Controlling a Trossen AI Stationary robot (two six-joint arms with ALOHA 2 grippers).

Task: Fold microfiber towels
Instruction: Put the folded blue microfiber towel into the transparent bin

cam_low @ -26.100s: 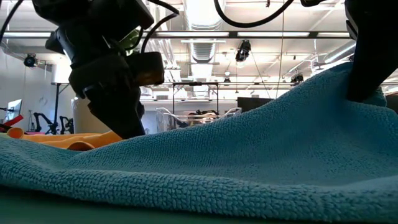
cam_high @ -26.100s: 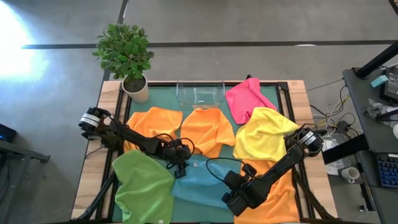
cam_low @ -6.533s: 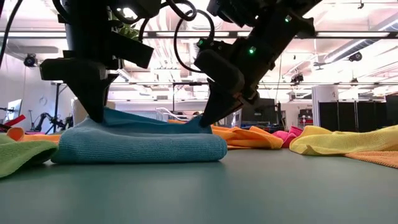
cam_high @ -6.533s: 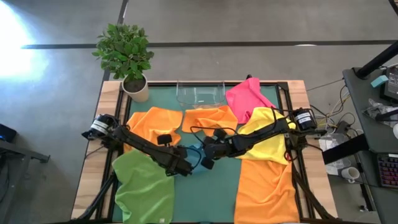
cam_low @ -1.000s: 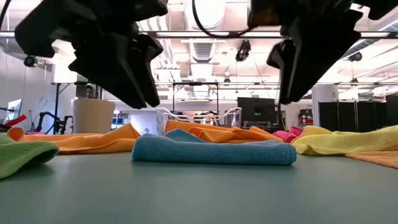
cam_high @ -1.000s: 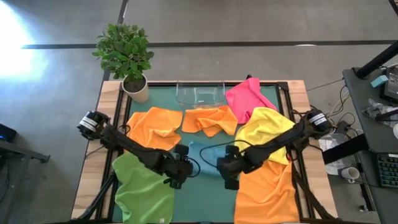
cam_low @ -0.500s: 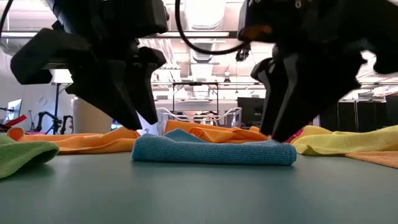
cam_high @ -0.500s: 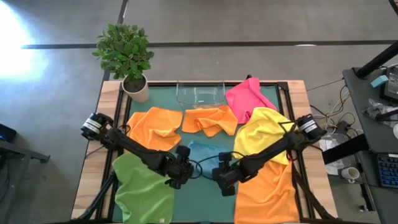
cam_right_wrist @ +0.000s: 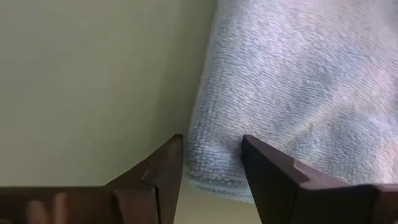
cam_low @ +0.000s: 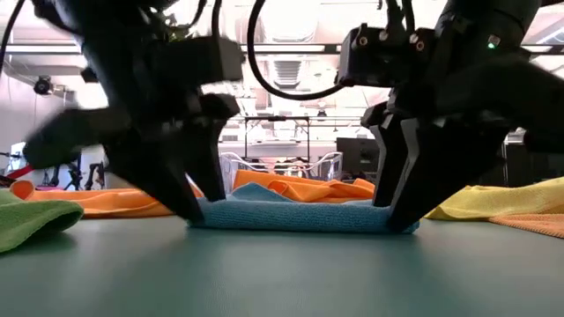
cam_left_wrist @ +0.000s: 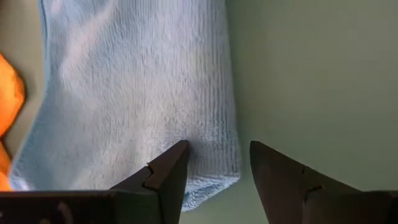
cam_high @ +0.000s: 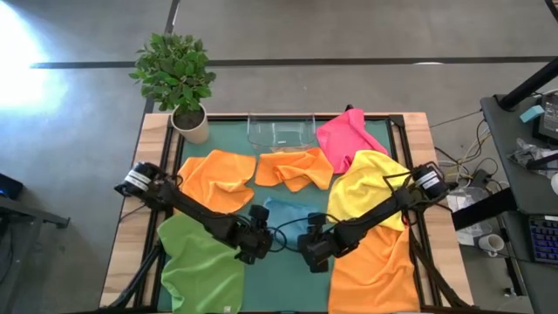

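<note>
We see clear tray [cam_high: 281, 131] at mat's far edge, contents unclear. Folded light blue towel [cam_low: 295, 214] lies mid-mat, partly hidden under arms from above. Left gripper [cam_left_wrist: 213, 163] and right gripper [cam_right_wrist: 211, 158] spread apart, each straddling one towel corner, gripping nothing.
</note>
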